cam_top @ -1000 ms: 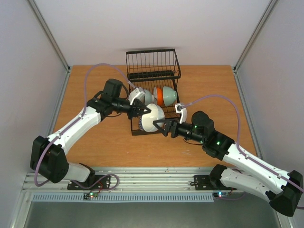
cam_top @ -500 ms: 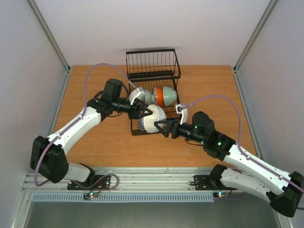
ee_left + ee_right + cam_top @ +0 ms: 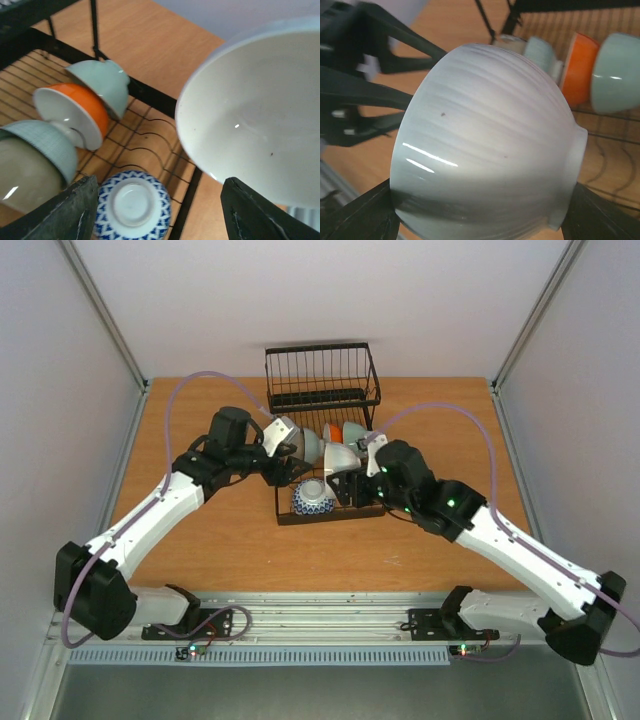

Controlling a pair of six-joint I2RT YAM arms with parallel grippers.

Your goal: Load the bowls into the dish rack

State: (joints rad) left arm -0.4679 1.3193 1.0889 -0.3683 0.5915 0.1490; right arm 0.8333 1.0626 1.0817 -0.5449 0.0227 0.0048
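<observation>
Our right hand (image 3: 483, 184) is clenched across a white ribbed bowl (image 3: 485, 135), holding it on its side above the flat tray of the black wire dish rack (image 3: 322, 368), at the centre of the top view. Our left hand (image 3: 160, 178) is released, fingers spread around nothing. In the tray we see a blue-patterned bowl (image 3: 132, 205) upside down, with an orange bowl (image 3: 75, 112) and a mint bowl (image 3: 102, 85) leaning side by side. The rack stands on the wooden tabletop (image 3: 200, 540).

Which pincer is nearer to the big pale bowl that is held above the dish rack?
Right. The right pincer grips the pale bowl between its fingers. The left pincer is open beside the bowl's rim, apparently without contact.
</observation>
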